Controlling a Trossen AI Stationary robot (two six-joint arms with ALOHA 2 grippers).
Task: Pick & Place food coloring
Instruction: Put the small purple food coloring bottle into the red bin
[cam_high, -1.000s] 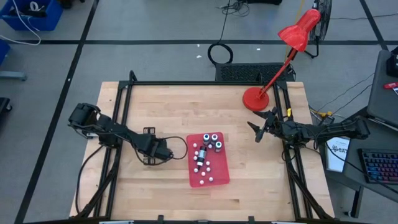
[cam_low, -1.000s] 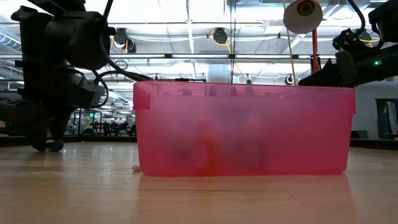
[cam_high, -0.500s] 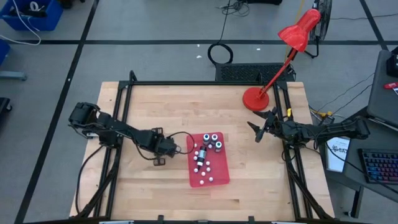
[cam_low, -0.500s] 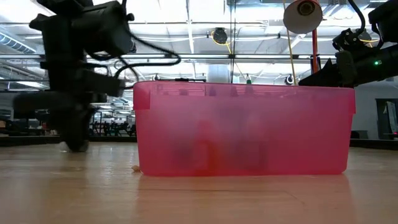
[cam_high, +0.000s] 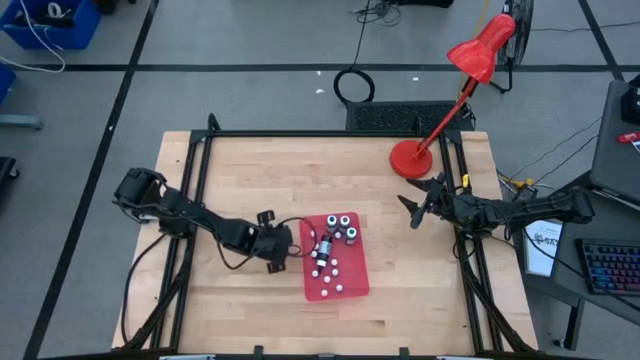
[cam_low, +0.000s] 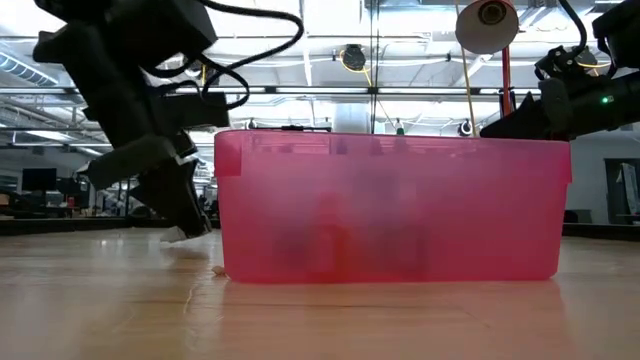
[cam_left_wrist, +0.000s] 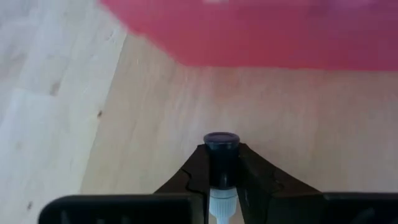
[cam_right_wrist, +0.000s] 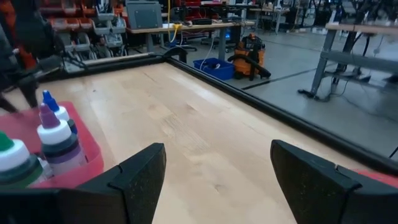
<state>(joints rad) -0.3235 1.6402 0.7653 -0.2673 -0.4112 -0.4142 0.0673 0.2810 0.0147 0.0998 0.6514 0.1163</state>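
High view, left to right: we see the left gripper (cam_high: 283, 247) low over the wooden desk (cam_high: 250, 170), just beside the left wall of the red tray (cam_high: 352, 285). In the left wrist view its fingers (cam_left_wrist: 196, 168) clamp a small white-capped food coloring bottle (cam_left_wrist: 221, 149), cap pointing away from the tray. We count the remaining food coloring bottles (cam_high: 340, 228) standing or lying inside the tray, with small whitish pieces (cam_high: 331, 270) scattered among them. Farther right, the right gripper (cam_high: 416, 207) hangs at the desk's right edge, well apart from the tray, fingers (cam_right_wrist: 140, 180) spread wide and empty. A red desk lamp (cam_high: 455, 95) stands at the far right corner.
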